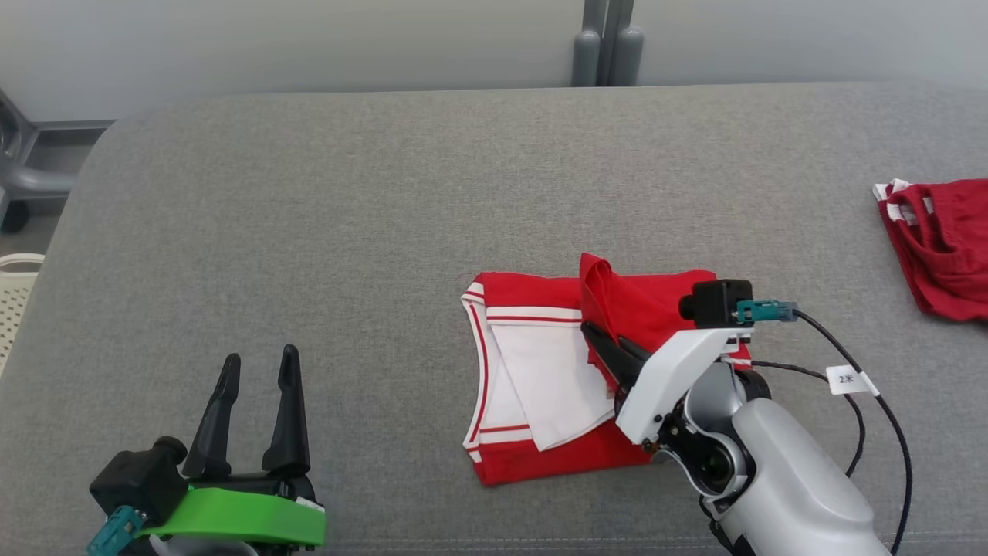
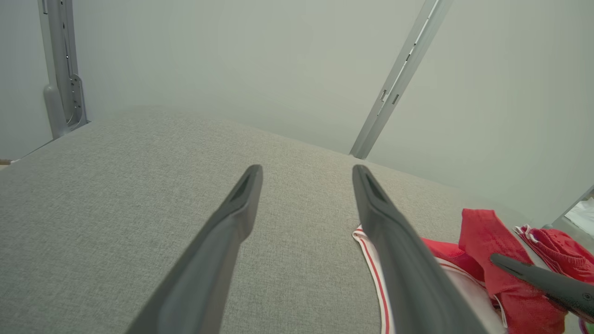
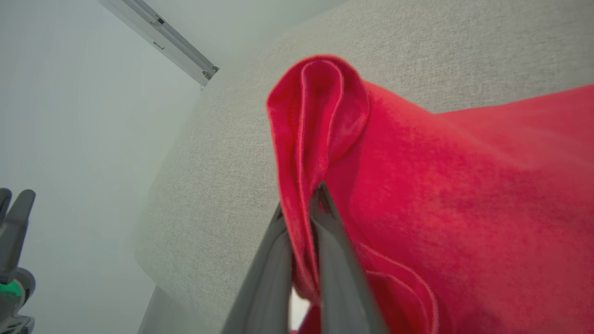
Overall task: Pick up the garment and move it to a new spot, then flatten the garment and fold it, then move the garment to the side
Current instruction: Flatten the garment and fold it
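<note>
I have the right gripper [image 1: 593,333] pinched shut on a raised fold of the garment [image 1: 532,455]. Its dark fingers [image 3: 334,260] come in low from the right, so the red cloth stands up in a small peak above them. I read that as a hold for carrying a flap over or for dragging the whole piece. The left gripper [image 1: 260,357] hangs at the lower left with its fingers spread wide and nothing between them, well apart from the garment; I judge it is parked there to keep out of the way. The garment lies on the grey padded surface [image 1: 309,232], a little right of the middle and towards the near side. It looks already folded into a compact rectangle: a red body, a white panel with red stripes across its left half, and white-and-red trim down the left edge. The cloth seems thin and soft, so I expect it to sag when lifted. A second red garment [image 1: 945,247] lies at the far right, well apart.
</note>
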You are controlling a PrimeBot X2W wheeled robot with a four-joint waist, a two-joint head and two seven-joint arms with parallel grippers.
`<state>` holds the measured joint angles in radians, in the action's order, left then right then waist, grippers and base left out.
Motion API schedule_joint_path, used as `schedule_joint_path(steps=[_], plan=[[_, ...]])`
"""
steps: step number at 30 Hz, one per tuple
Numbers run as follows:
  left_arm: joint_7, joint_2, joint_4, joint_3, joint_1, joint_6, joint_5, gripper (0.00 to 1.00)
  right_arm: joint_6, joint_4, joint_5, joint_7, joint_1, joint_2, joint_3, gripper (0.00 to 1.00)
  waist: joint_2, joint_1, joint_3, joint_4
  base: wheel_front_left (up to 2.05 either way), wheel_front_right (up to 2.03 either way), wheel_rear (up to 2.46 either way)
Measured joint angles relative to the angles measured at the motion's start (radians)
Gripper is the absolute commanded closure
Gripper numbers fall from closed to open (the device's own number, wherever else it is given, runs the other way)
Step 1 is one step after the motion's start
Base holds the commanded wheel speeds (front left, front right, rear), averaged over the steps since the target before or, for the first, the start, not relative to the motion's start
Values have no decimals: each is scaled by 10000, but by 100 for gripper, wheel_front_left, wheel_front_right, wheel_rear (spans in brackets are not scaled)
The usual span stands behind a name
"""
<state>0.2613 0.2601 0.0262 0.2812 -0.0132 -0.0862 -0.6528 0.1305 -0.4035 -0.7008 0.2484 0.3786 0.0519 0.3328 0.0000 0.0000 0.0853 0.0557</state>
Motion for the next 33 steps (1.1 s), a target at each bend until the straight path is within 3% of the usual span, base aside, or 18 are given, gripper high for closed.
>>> schedule_joint_path(steps=[13,26,30,31,32,33], plan=[[0,-232,-324,144,135,171,44,0,0,-2750,-1908,-1538,1489,-23,2061,100,0,0,55,861,0,0,0],[-2,-324,-481,138,145,290,113,0,0,-4506,-3873,-2180,2593,-23,3979,100,0,0,-21,1070,0,0,0],[0,-334,-520,148,211,322,117,0,0,-4907,-4441,-2410,2875,-23,4598,61,0,0,-21,1098,0,0,0],[0,-336,-529,146,233,332,123,0,0,-4972,-4606,-2466,2928,-23,4742,45,0,0,-22,1106,0,0,0],[0,-336,-535,144,238,334,125,0,0,-5007,-4755,-2514,2989,-21,4899,10,0,0,-25,1113,0,0,0],[0,-336,-546,146,238,334,125,0,0,-5028,-4907,-2564,3058,-23,5039,0,0,0,-30,1118,0,0,0]])
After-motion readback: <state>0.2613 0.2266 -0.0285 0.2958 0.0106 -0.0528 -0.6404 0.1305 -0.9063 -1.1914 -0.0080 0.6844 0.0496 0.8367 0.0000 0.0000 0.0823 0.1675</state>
